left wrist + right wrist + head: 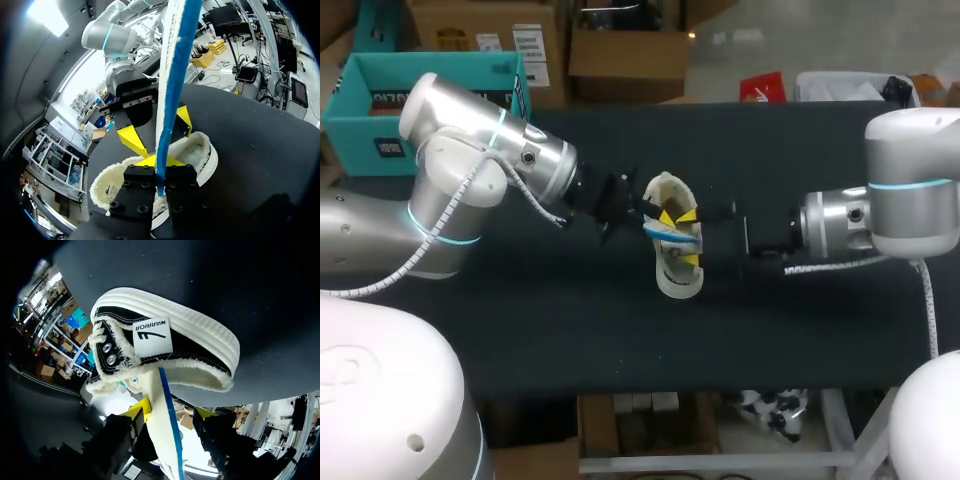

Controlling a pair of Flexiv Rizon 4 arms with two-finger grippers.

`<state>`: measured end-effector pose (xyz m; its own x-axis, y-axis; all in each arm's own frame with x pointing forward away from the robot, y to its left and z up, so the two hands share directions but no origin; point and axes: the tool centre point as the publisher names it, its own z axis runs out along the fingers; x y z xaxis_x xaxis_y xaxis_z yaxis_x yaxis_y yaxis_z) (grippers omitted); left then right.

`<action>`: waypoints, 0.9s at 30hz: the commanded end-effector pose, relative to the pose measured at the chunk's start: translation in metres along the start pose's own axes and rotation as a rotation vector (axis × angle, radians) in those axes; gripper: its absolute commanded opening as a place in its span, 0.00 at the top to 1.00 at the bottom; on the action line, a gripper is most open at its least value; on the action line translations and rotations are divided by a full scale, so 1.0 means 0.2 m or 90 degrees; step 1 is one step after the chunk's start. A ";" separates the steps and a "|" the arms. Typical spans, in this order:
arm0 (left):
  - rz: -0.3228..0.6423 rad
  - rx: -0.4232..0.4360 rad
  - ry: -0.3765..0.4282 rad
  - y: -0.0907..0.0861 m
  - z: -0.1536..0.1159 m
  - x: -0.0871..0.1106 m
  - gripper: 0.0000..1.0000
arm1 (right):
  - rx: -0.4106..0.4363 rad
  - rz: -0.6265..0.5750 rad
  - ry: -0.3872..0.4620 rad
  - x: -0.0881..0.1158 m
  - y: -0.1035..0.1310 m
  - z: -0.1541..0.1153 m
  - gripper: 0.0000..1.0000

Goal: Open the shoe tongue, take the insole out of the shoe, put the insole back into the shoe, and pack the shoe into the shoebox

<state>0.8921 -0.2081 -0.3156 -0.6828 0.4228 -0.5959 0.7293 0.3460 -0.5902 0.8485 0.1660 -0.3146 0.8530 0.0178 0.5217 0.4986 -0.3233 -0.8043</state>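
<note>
The white-soled, black canvas shoe (678, 280) (200, 330) lies mid-table with its fleecy opening (207, 150) facing my grippers. A white insole with a blue edge (668, 231) (172, 75) (165, 440) sticks out of it. My left gripper (653, 220) (159, 176) comes in from the left and is shut on the insole's edge near the shoe mouth. My right gripper (689, 238) (174, 411) (157, 130) comes in from the right, open. Its yellow tips straddle the insole just above the shoe mouth, with a gap on one side.
The black table cover (570, 340) lies bare around the shoe. A teal open box (370, 110) stands at the far left corner, behind my left arm.
</note>
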 end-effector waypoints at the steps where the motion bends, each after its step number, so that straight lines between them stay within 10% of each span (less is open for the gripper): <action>1: 0.006 0.002 -0.003 0.02 0.03 0.01 1.00 | -0.003 0.002 0.013 -0.04 0.01 -0.03 0.62; 27: 0.021 -0.029 0.027 0.17 0.10 -0.04 1.00 | -0.051 -0.009 0.032 0.02 0.13 -0.03 1.00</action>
<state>0.9132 -0.2132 -0.3365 -0.6542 0.4654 -0.5961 0.7557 0.3725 -0.5387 0.8618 0.1473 -0.3295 0.8362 -0.0263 0.5477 0.4954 -0.3920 -0.7752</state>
